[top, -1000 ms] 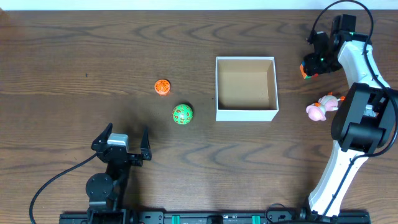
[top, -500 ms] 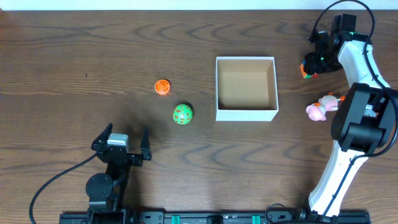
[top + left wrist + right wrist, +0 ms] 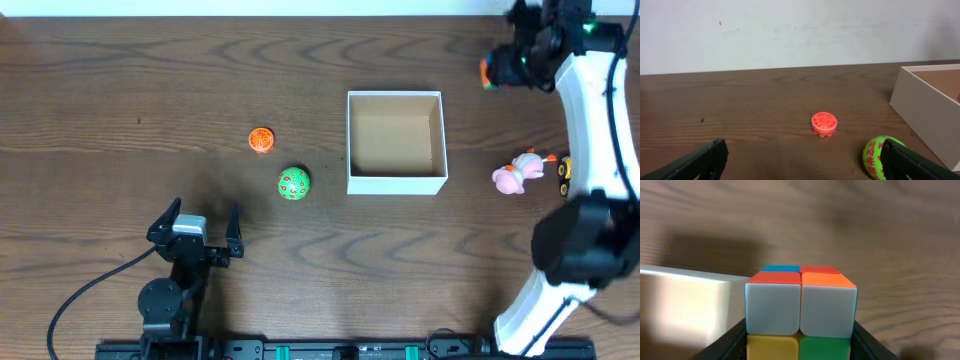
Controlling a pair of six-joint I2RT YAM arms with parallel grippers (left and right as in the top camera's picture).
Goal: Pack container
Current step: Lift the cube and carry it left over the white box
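The container (image 3: 396, 182) is a square white-walled box with a brown cardboard inside, at the table's middle right; its wall also shows in the left wrist view (image 3: 920, 115) and blurred in the right wrist view (image 3: 685, 305). My right gripper (image 3: 500, 70) is shut on a small colourful puzzle cube (image 3: 801, 305) and holds it raised above the table, to the far right of the container. My left gripper (image 3: 195, 228) is open and empty near the front left. An orange disc toy (image 3: 261, 140) and a green ball (image 3: 294, 182) lie left of the container.
A pink toy figure (image 3: 512, 176) lies on the table right of the container, with a small dark and yellow toy (image 3: 565, 168) beside it. The right arm's base stands at the front right (image 3: 560, 260).
My right gripper has lifted with the puzzle cube and moved toward the far edge of the table. The left arm and the toys have not moved.
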